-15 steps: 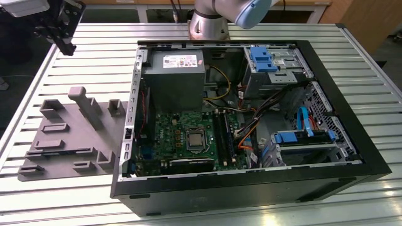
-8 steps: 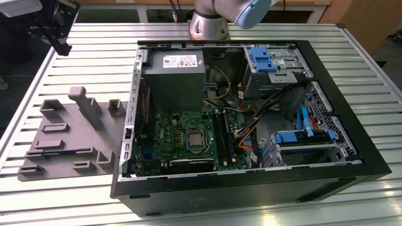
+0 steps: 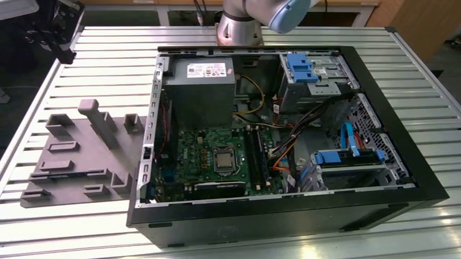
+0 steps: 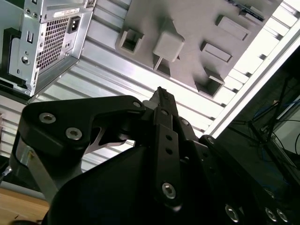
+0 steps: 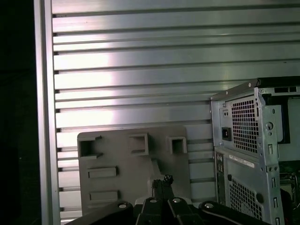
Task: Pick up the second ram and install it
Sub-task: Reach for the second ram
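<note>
Slatted aluminium table (image 3: 108,65), shiny ribs running across it, and a fair bit of glare is caught on the slats in both wrist views. A wood-coloured panel (image 3: 421,21) is seen past the far edge in the exterior view. Off the table's edge, some dark cables (image 4: 276,117) are seen in the second wrist view.

1 open PC case (image 3: 288,221) is laid on its side on the table. The green motherboard (image 3: 209,156) is exposed inside it, with the grey power supply (image 3: 198,91) next to that. A grey moulded tray (image 3: 79,156) is set just beside the case, on the exterior view's left.

The gripper (image 4: 161,93) is hung well above the table, over the tray. Its fingers are pinched together and nothing is seen gripped between them.

What looks like the second ram (image 4: 246,8) is made out as a thin dark strip lying at the tray's far end, well apart from the gripper. It can't be told for sure though.
</note>
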Robot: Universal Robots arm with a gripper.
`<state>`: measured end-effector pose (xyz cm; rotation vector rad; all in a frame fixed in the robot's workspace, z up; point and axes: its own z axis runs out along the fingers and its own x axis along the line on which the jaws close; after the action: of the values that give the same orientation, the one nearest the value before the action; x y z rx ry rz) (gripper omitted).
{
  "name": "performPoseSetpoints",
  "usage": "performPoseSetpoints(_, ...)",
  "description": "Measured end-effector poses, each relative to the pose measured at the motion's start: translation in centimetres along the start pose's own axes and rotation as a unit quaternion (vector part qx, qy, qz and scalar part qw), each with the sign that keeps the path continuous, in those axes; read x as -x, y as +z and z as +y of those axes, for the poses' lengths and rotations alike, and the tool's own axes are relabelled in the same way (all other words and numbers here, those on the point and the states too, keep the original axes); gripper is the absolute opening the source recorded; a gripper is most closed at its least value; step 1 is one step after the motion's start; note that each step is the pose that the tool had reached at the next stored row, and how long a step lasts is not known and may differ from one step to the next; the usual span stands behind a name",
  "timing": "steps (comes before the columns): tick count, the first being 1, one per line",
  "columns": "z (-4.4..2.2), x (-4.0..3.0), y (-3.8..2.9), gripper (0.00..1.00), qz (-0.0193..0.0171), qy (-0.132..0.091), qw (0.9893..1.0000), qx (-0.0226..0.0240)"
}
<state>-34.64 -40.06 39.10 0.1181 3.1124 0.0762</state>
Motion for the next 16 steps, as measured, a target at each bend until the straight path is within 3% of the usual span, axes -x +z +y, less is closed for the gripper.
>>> performPoseSetpoints(16,-0.15,-1.92,-0.04,0.11,0.0,0.0,1.0,0.0)
